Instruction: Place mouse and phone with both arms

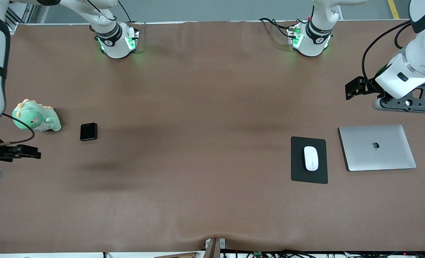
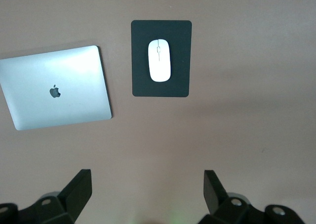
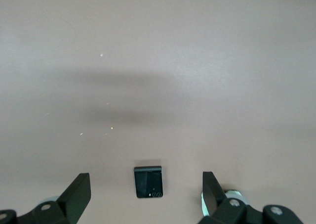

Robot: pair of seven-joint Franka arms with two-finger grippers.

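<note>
With both tools spread wide and empty, the glossy, slippery mouse (image 1: 311,158), resting on the pad (image 1: 309,175), and the thin, rigid phone (image 1: 88,131), beside the plush toy (image 1: 36,116), are best gripped across their long sides.

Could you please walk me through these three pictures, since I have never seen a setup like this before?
Two white robot arms stand at a brown table. The wide picture is shot from a high camera facing them; the other two come from cameras on each arm's wrist, looking down past its two black fingers.

The left gripper hangs open above the table, holding nothing. Its camera sees a white mouse lying on a black mouse pad, beside a closed silver laptop.

The right gripper is also open and holding nothing, above a small black phone. A green plush toy lies beside the phone.
</note>
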